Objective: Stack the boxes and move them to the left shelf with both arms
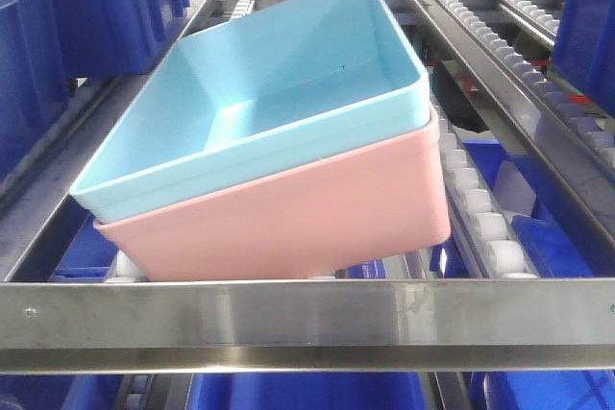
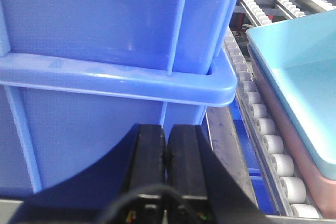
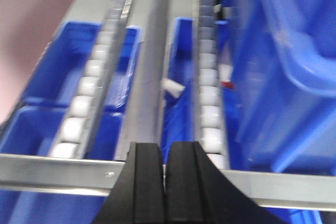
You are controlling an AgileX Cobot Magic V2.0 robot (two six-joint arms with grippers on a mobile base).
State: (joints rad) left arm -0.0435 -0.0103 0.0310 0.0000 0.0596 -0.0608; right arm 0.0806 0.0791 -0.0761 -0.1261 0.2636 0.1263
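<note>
Light-blue box (image 1: 288,93) nested inside the salmon-pink box (image 1: 317,218), the pair skewed on the left shelf's white rollers (image 1: 478,201), just behind the steel front rail (image 1: 307,319). Dark blue bins (image 2: 105,77) stand beside the stack, at its left. Left claw (image 2: 165,153): fingers together, holding nothing, facing those bins. Right claw (image 3: 164,163): fingers together, empty, over the rail, right of the stack.
</note>
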